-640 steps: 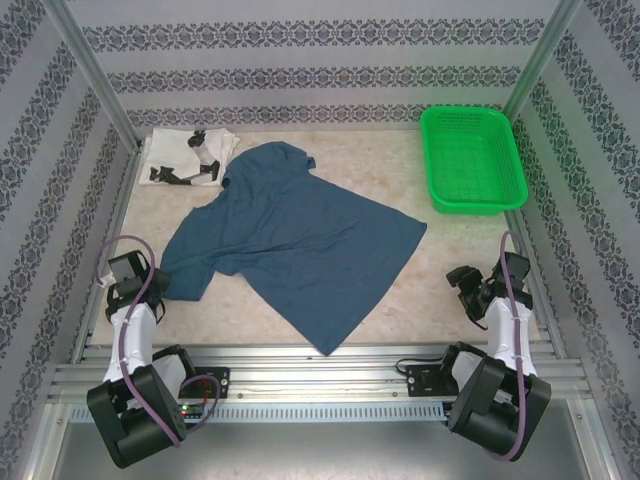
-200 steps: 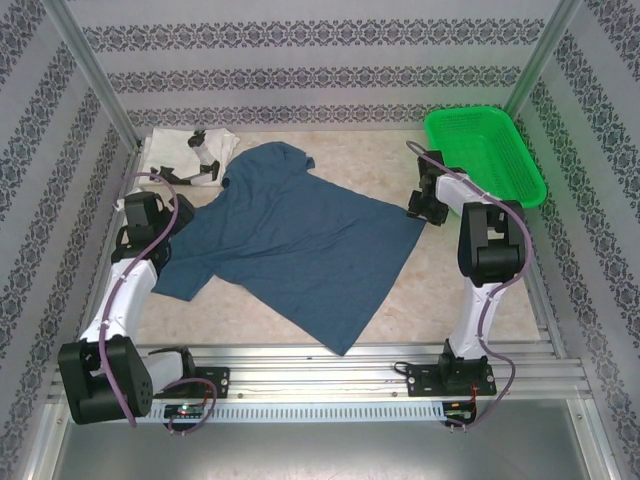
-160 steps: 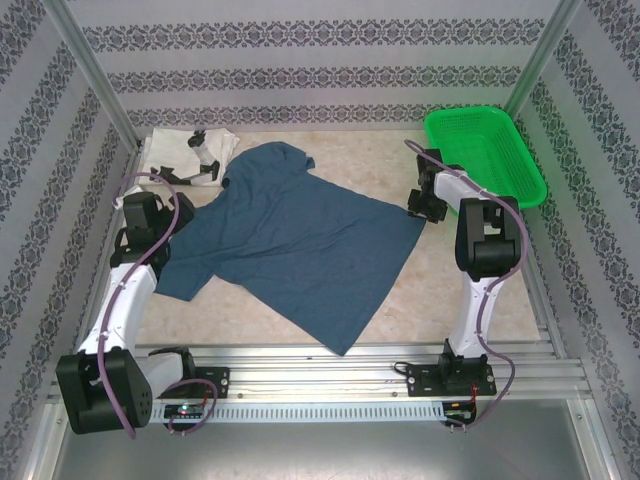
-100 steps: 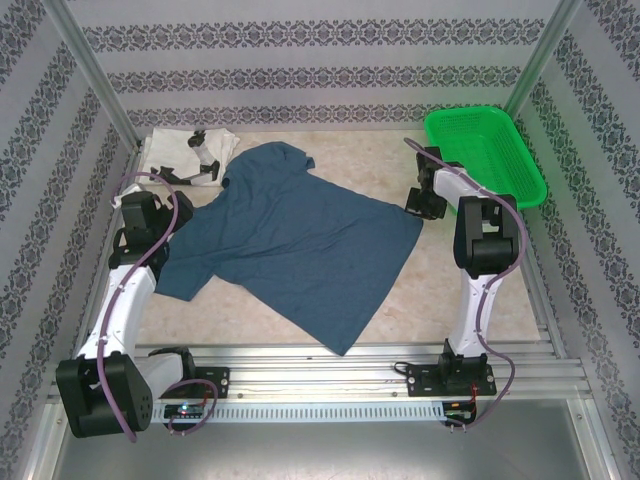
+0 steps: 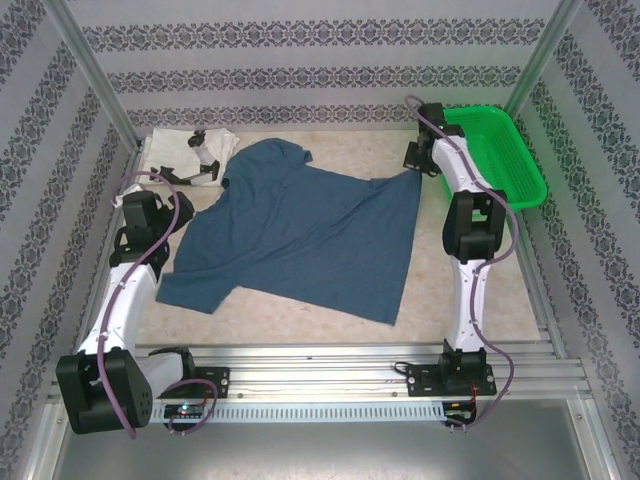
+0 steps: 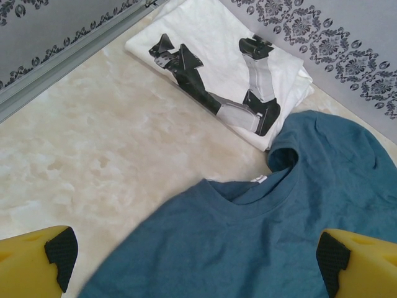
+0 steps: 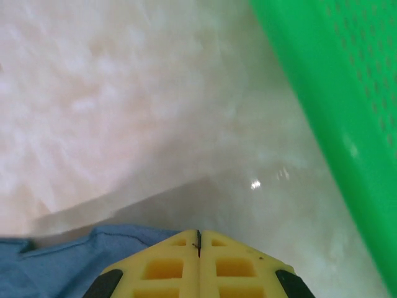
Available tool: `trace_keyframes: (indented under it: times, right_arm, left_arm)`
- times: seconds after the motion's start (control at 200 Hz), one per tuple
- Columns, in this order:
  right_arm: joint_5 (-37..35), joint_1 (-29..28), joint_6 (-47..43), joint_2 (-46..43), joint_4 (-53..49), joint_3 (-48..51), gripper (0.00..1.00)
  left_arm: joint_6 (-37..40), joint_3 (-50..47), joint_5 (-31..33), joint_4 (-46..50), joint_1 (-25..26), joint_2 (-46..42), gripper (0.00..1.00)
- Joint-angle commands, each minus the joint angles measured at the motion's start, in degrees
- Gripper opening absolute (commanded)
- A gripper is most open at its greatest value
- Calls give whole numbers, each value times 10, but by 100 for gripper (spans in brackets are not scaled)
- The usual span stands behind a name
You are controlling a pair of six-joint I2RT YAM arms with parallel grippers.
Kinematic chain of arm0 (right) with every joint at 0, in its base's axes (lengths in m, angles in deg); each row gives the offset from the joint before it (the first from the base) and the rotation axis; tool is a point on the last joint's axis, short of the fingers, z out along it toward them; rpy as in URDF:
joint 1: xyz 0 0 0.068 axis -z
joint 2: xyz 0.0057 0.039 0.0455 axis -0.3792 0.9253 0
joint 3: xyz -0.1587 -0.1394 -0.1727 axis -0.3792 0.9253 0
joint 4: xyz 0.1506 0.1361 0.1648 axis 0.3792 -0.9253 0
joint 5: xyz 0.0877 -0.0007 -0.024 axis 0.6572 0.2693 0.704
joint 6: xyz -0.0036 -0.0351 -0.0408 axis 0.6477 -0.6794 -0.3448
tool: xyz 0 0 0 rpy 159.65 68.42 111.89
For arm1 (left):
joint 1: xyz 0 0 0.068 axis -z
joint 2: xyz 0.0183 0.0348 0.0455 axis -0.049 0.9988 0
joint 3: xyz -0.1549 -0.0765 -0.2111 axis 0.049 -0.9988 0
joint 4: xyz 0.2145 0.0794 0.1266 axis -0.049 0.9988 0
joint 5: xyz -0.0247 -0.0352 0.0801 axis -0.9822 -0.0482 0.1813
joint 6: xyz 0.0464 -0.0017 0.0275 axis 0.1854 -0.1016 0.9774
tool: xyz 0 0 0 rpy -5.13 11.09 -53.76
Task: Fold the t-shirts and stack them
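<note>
The right gripper (image 7: 198, 234) holds its 2 fingers pressed together on a hem corner of the dark blue t-shirt (image 5: 300, 240), close to the green basket (image 5: 500, 160); the rest of the shirt lies spread on the table (image 5: 300, 325). The left gripper (image 6: 195, 257) has its fingers apart above the shirt's collar. The folded white t-shirt (image 6: 229, 62) lies at the far left corner, just beside that collar.

Bright, even, diffuse light; shadows soft. Right wrist view blurred throughout; small glare spots on the pale marbled tabletop (image 7: 124, 93); grey shadow ahead of the right gripper (image 7: 198, 234). Left wrist view sharp.
</note>
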Motion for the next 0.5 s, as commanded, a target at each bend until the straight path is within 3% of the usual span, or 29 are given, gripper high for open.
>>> trace_keyframes:
  times: [0.0, 0.125, 0.265, 0.315, 0.38, 0.5]
  right_arm:
    - [-22, 0, -24, 90, -76, -153, 0]
    - [-17, 4, -24, 179, -98, -312, 0]
    - [16, 11, -3, 182, -21, -303, 0]
    - [37, 13, 1, 177, 7, -297, 16]
    - [47, 13, 3, 167, 15, -302, 54]
    - [75, -3, -9, 90, -13, -272, 70]
  left_arm:
    - [2, 14, 10, 13, 4, 9, 100]
    - [-10, 11, -8, 29, 6, 20, 100]
    - [-28, 9, -29, 95, 16, 24, 100]
    - [-32, 7, -40, 127, 18, 19, 100]
    - [-37, 0, -34, 176, 19, 3, 100]
    - [-45, -9, -57, 259, 19, -48, 100]
